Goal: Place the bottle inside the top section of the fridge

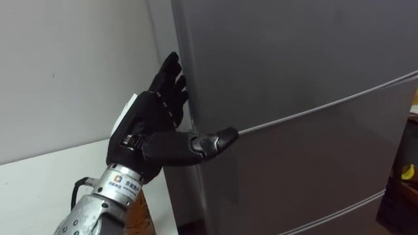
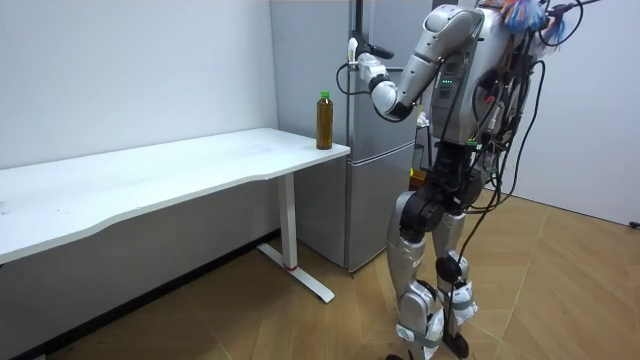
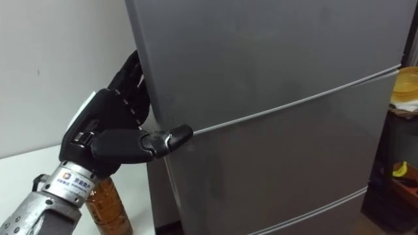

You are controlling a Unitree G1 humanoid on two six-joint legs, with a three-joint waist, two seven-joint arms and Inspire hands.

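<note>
The bottle (image 2: 324, 120), amber with a green cap, stands upright on the corner of the white table (image 2: 180, 170) beside the grey fridge (image 2: 375, 200). In the eye views its amber body (image 3: 108, 202) shows just under my left wrist. My left hand (image 1: 153, 114) is raised at the left edge of the fridge's upper door (image 1: 294, 65). Its fingers lie fairly straight along that edge, and the thumb stretches across the door's front, just at the seam to the door below. The hand holds nothing. The fridge doors are closed.
I stand close in front of the fridge, with the table's corner at my left. A white wall (image 1: 65, 65) runs behind the table. A dark shelf with yellow items (image 3: 406, 91) sits to the right of the fridge.
</note>
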